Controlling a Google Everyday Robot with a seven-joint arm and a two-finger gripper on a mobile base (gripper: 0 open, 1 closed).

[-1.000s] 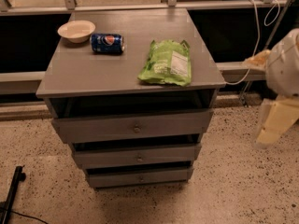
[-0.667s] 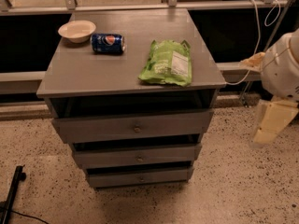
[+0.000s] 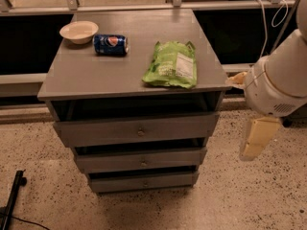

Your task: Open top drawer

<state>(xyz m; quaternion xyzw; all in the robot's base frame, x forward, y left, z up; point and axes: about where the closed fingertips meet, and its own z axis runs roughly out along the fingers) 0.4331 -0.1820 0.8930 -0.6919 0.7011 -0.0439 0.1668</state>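
The top drawer (image 3: 96, 132) is the widest, tallest grey front of three, with a small round knob (image 3: 140, 132) at its centre. A dark gap runs between it and the grey tabletop (image 3: 91, 73). My gripper (image 3: 256, 138) hangs cream-coloured below the white arm (image 3: 280, 78), to the right of the cabinet, level with the drawer front. It is apart from the drawer and touches nothing.
On the tabletop lie a green chip bag (image 3: 171, 64), a blue soda can (image 3: 111, 44) on its side and a white bowl (image 3: 78, 32). Two narrower drawers (image 3: 105, 160) sit below. A railing (image 3: 144, 6) runs behind. A black object (image 3: 12, 195) lies on the speckled floor at left.
My arm and gripper have moved left, closer to the cabinet's right side, and slightly lower. The drawers and the things on top have not moved.
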